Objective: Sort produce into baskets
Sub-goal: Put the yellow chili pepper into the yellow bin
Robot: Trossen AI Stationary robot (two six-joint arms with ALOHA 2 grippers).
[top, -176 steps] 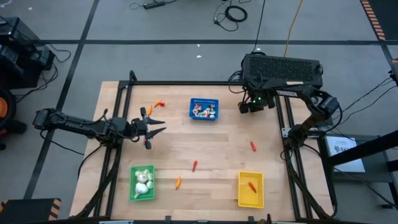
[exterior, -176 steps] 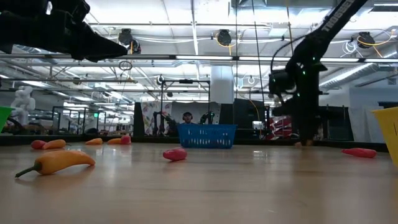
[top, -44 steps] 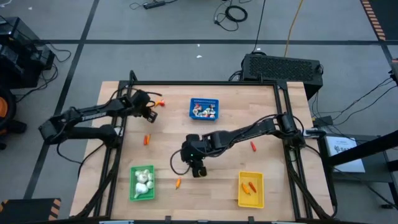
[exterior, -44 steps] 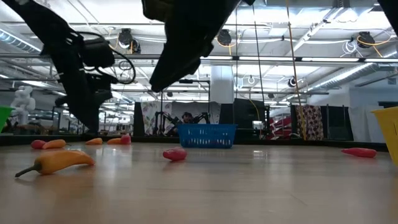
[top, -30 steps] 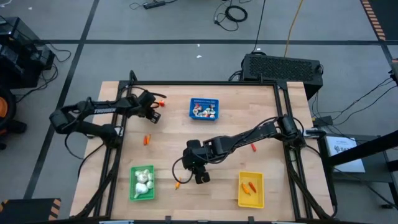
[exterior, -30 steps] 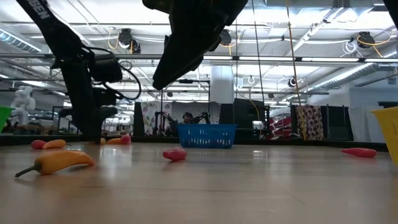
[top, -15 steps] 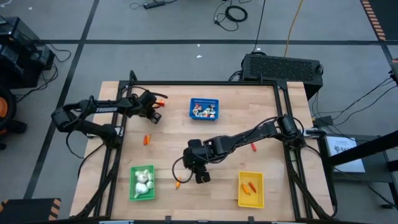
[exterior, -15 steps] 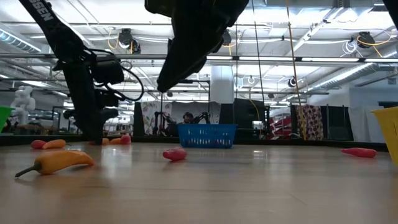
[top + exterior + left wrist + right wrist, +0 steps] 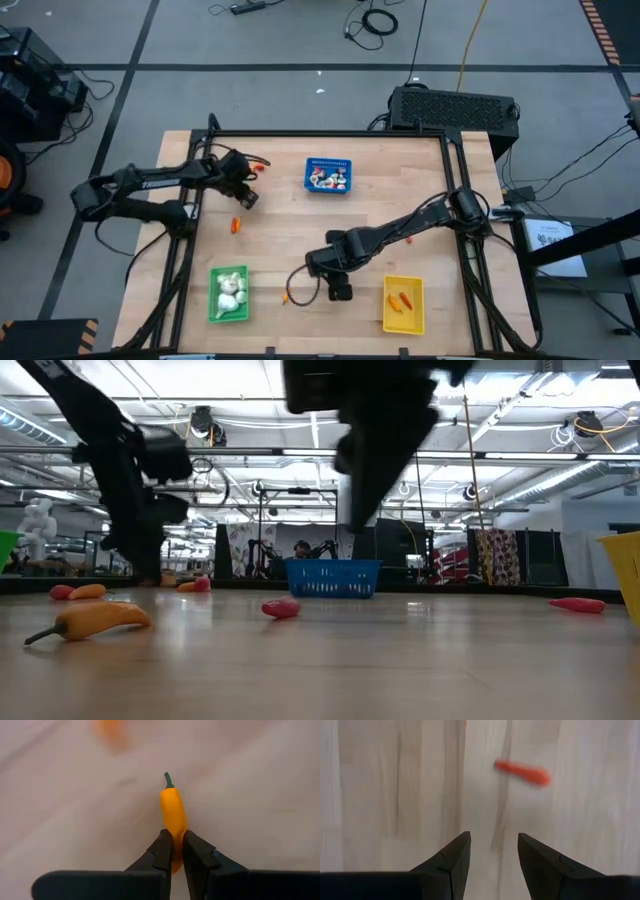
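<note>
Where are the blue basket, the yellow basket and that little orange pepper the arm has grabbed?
blue basket point(image 9: 310, 177): high view, on its left rim.
yellow basket point(image 9: 387, 304): high view, on its left wall.
orange pepper point(image 9: 172, 807): left wrist view, on its body ahead of the jaws.

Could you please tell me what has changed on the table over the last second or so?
The left claw has closed on an orange pepper near the table's far left. The right claw, open and empty, has shifted rightward from the orange piece toward the yellow basket. The green basket, blue basket and loose produce have not moved.
</note>
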